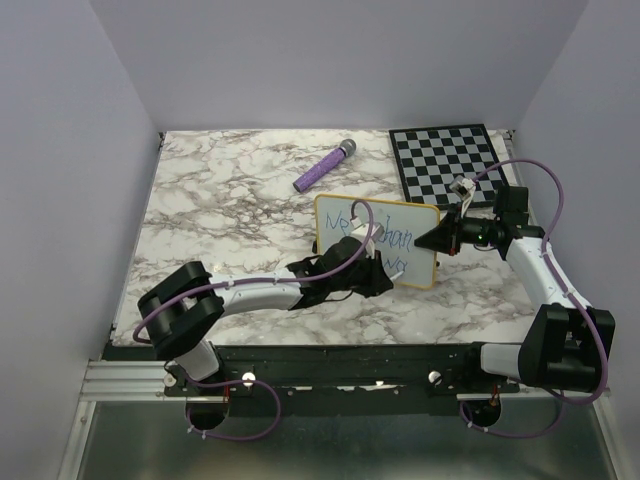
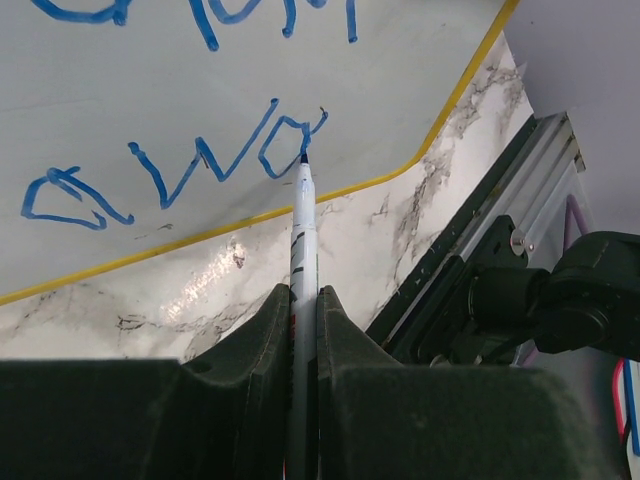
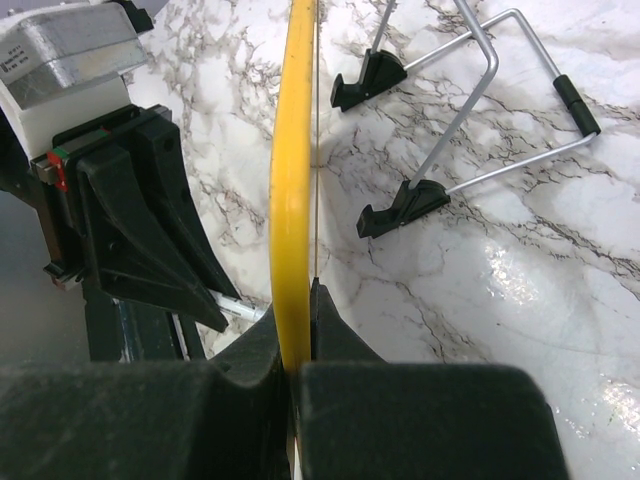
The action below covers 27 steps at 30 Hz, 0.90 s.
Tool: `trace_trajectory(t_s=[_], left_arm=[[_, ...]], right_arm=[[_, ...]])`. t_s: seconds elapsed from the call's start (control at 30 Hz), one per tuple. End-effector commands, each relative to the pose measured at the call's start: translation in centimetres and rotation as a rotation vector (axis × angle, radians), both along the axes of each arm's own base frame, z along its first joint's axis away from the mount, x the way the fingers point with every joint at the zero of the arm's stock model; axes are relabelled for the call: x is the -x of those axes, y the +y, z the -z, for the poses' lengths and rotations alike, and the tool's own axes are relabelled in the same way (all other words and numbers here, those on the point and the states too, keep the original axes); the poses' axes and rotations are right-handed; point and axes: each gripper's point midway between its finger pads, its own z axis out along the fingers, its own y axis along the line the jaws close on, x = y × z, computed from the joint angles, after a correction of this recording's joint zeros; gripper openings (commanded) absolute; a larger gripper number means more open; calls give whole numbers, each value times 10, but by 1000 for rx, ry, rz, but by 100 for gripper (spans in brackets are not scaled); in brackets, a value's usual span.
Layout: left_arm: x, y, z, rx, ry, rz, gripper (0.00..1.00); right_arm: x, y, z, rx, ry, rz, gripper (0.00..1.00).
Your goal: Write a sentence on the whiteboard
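The whiteboard (image 1: pixel 400 212), white with a thin yellow frame, stands tilted at the middle of the marble table. Blue lettering of the sentence (image 1: pixel 392 240) covers it in two lines. In the left wrist view the lower line (image 2: pixel 200 165) reads roughly "awa" on the whiteboard (image 2: pixel 150 90). My left gripper (image 2: pixel 303 300) is shut on a white marker (image 2: pixel 303 225), whose blue tip touches the last letter. From the top, the left gripper (image 1: pixel 383 272) is at the board's lower front. My right gripper (image 1: pixel 441 240) is shut on the board's right edge, with the yellow frame (image 3: pixel 290 180) between its fingers (image 3: pixel 330 325).
A purple cylinder with a grey end (image 1: pixel 324 166) lies behind the board. A black-and-white checkered board (image 1: pixel 447 160) sits at the back right. The board's wire stand with black feet (image 3: pixel 405 205) rests on the marble behind it. The metal rail (image 2: pixel 480 215) runs along the near table edge.
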Motion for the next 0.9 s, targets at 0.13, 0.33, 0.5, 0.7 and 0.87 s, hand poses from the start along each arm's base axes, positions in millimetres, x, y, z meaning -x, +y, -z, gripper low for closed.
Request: trace_trajectory(t_s=[0.13, 0.33, 0.5, 0.7, 0.87], left_arm=[[4, -11, 4, 2, 32, 48, 0], [6, -13, -7, 49, 14, 59, 0], [9, -8, -33, 123, -16, 63, 0], [13, 0, -47, 151, -35, 58, 0], [10, 7, -41, 141, -41, 38, 0]], right_arm=[[6, 4, -12, -41, -31, -34, 1], [6, 4, -12, -42, -30, -35, 1], [6, 4, -12, -41, -29, -34, 1], [6, 4, -12, -38, -34, -32, 1], [6, 4, -12, -38, -31, -30, 1]])
